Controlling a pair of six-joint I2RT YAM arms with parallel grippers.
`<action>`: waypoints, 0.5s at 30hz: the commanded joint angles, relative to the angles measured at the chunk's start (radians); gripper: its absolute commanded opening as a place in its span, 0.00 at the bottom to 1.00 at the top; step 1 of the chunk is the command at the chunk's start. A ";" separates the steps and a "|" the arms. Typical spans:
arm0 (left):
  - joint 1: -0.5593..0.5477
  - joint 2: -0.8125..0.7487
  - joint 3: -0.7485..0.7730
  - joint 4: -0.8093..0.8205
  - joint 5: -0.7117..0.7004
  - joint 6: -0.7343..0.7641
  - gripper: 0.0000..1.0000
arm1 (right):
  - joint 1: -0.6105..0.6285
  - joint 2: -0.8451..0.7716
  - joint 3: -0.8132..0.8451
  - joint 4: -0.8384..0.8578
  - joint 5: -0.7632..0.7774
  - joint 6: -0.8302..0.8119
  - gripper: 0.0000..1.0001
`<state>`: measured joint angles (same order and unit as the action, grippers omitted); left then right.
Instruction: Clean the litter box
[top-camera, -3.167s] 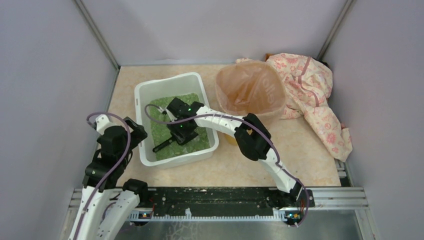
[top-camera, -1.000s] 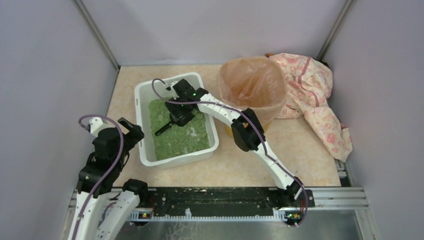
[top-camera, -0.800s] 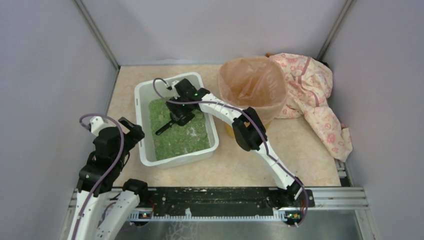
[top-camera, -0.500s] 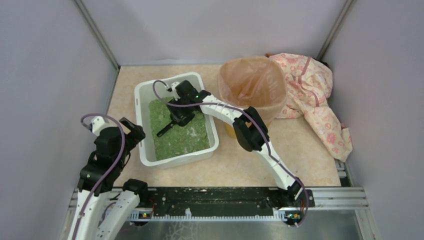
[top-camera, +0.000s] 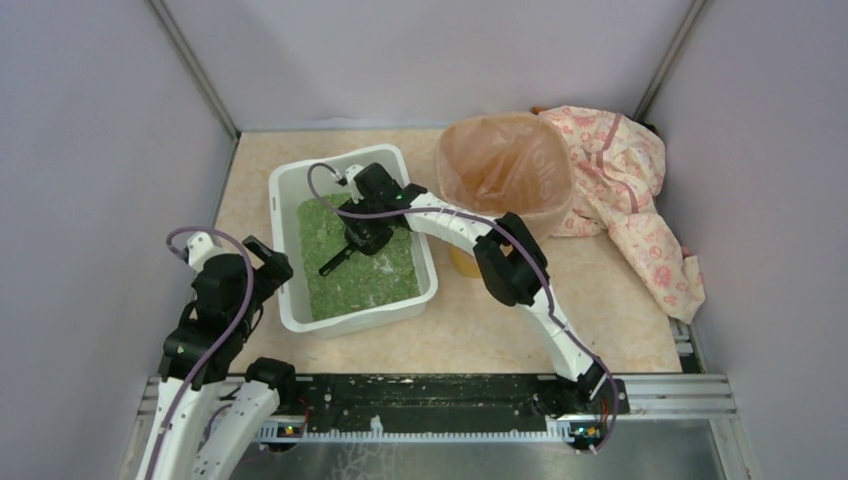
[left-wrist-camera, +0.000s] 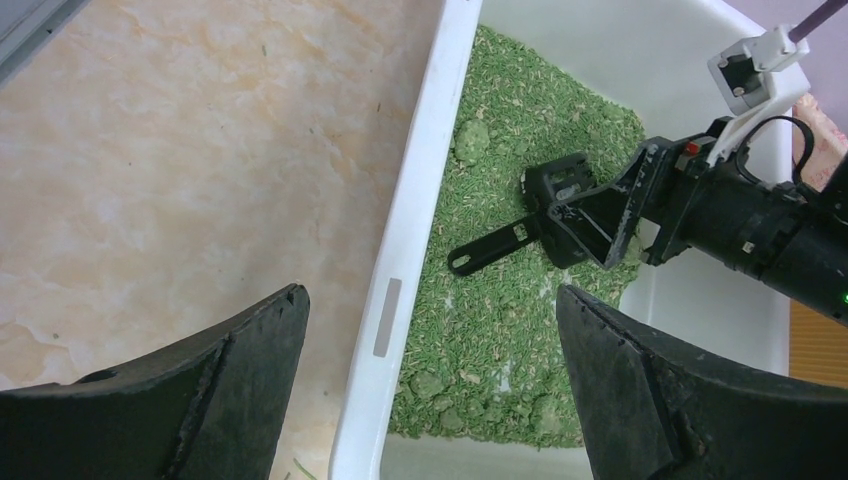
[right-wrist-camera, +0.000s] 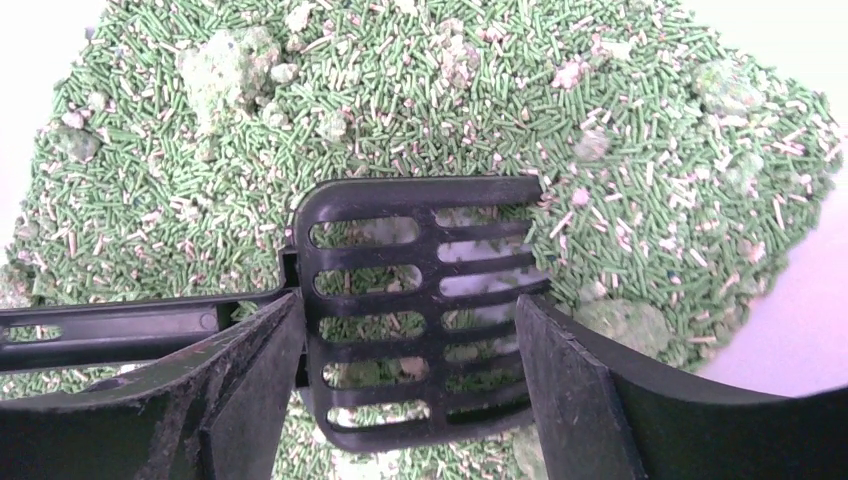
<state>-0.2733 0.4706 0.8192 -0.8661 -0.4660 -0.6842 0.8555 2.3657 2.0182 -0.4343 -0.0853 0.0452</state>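
Gripping scoop w/ right gripper in litter box; prob. early, clumps not yet out; left gripper open, empty.

litter box is glossy white plastic, the litter rough green pellets, the scoop matt black plastic. tabletop looks like smooth beige marble, bin bag thin see-through plastic, cloth soft and printed.

walls: pale lilac panels | corner posts: metal | tabletop: beige, marbled | near edge: metal rail | light: even
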 joint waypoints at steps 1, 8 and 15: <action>-0.001 -0.009 -0.012 0.026 0.013 -0.004 0.99 | 0.016 -0.149 -0.032 0.043 0.041 -0.009 0.00; -0.001 -0.003 -0.045 0.065 0.065 -0.018 0.99 | 0.019 -0.247 -0.148 0.185 0.021 0.011 0.00; -0.001 -0.011 -0.052 0.056 0.062 -0.018 0.99 | 0.062 -0.218 -0.075 0.043 -0.032 -0.071 0.49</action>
<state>-0.2733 0.4702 0.7753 -0.8310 -0.4103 -0.6960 0.8711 2.1860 1.8950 -0.3573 -0.0814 0.0494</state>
